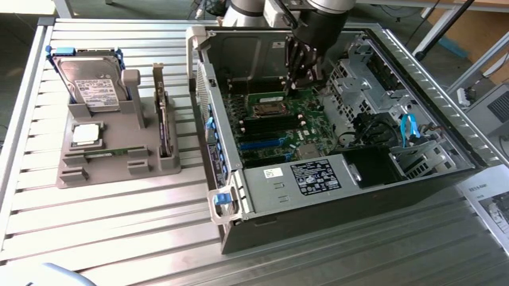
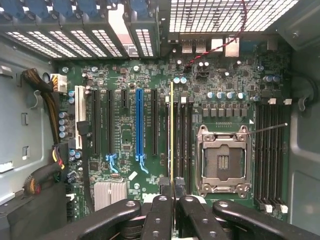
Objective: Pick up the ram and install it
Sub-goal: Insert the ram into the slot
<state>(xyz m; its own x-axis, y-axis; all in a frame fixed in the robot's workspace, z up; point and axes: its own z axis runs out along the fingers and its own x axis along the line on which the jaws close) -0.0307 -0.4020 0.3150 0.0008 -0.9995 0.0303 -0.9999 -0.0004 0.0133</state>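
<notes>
One ram (image 2: 172, 130) sits pinched edge-on in my nearly closed gripper (image 2: 172, 199) above the motherboard (image 2: 220, 75), exterior view's upper centre. I judge this the install step, and seating demands square slot alignment.

Arm (image 1: 322, 24) hangs vertical, claw (image 2: 172, 190) fingers (image 2: 160, 215) pinched nearly together

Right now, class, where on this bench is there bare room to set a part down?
Bare slatted table spreads at the exterior view's lower left, bordered by the grey holder and the computer case. Crowded: inside the case, where the ram stands edge-on over the motherboard.
</notes>
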